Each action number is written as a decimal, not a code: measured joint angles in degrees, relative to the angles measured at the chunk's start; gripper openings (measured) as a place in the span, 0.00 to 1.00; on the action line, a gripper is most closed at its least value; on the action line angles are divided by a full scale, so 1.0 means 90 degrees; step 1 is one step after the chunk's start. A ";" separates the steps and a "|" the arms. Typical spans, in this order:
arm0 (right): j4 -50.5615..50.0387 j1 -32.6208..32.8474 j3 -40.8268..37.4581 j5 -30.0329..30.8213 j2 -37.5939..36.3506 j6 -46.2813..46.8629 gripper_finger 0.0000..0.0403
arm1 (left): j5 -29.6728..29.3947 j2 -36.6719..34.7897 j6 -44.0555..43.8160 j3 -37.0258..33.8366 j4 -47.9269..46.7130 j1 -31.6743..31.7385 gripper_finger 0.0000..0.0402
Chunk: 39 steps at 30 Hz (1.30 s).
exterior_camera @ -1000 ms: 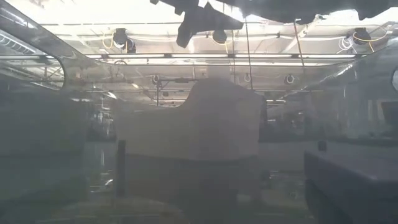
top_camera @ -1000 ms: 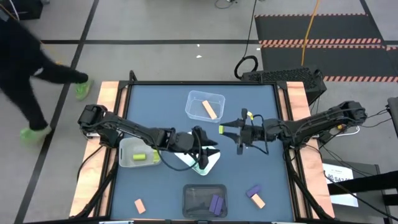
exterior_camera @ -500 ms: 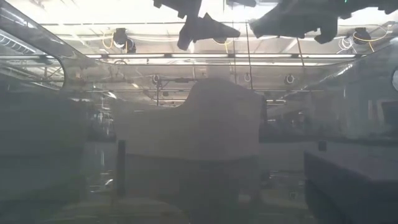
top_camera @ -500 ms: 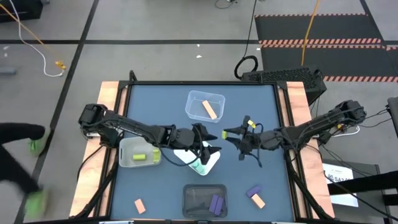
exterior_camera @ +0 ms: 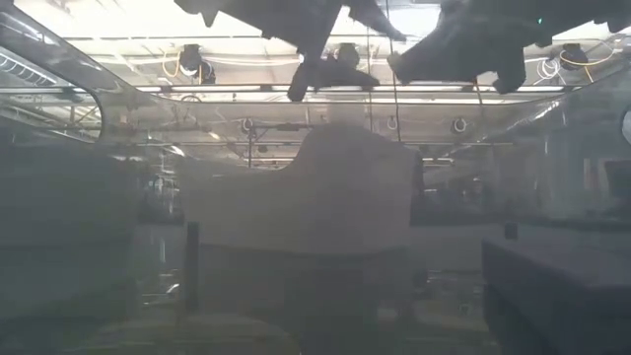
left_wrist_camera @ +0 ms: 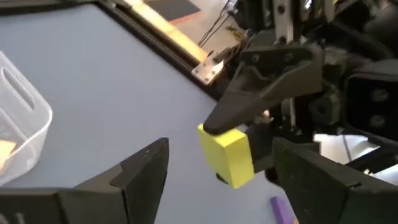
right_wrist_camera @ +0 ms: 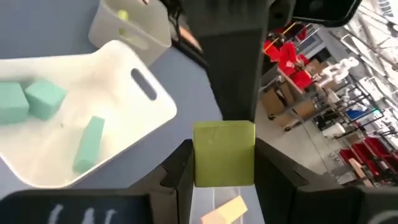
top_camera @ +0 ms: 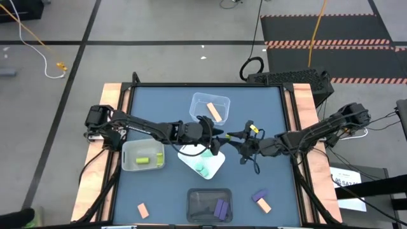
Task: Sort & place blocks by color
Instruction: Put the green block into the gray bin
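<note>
My right gripper (right_wrist_camera: 224, 163) is shut on a yellow-green block (right_wrist_camera: 222, 140) in the air over the table's middle, beside the white bin (top_camera: 217, 166). My left gripper (left_wrist_camera: 221, 149) faces it from the left, open. Its two fingers stand wide on either side of the same block (left_wrist_camera: 227, 155) and are apart from it in the left wrist view. Mint blocks (top_camera: 202, 166) lie in the white bin. Two yellow-green blocks lie in the clear bin on the left, and an orange block (top_camera: 215, 112) lies in the far clear bin. My right gripper pinches the yellow-green block by two opposite faces (right_wrist_camera: 199, 163) between its two fingers. The fingers (left_wrist_camera: 264, 93) come nearly level from the table's right. The block sticks out past their free ends toward my left gripper and is lifted clear of the table.
A dark bin (top_camera: 197, 205) with purple blocks (top_camera: 220, 208) stands at the near edge. Loose on the table are an orange block (top_camera: 143, 210) at the near left, and a purple block (top_camera: 259, 196) and an orange block (top_camera: 264, 205) at the near right.
My left gripper has opened over the white bin, then swung toward the table's far edge and the right gripper, rolling as it went. My right gripper has come down with the yellow-green block, and the two grippers now face each other closely.
</note>
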 joint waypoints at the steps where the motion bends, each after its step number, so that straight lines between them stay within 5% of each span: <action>1: 0.0132 -0.0032 0.0000 0.0001 0.0073 -0.0002 0.28 | -0.0001 0.0035 -0.0001 -0.0003 0.0021 0.0000 0.69; 12: 0.0876 -0.0148 0.0002 -0.0036 0.0447 -0.0193 0.28 | 0.0061 0.0180 -0.0151 0.0000 0.0102 0.0052 0.53; 21: 0.0917 -0.0148 0.0002 -0.0042 0.0447 -0.0003 0.41 | 0.0075 0.0178 -0.0056 0.0002 0.0052 0.0111 0.14; 33: 0.0404 -0.0055 0.0002 0.0025 0.0263 0.0854 0.44 | 0.0101 0.0178 0.0216 0.0002 -0.0076 0.0191 0.14; 39: -0.0541 0.0112 0.0002 0.0661 -0.0072 0.1635 0.44 | 0.0175 -0.0084 0.0417 0.0001 -0.0440 0.0323 0.14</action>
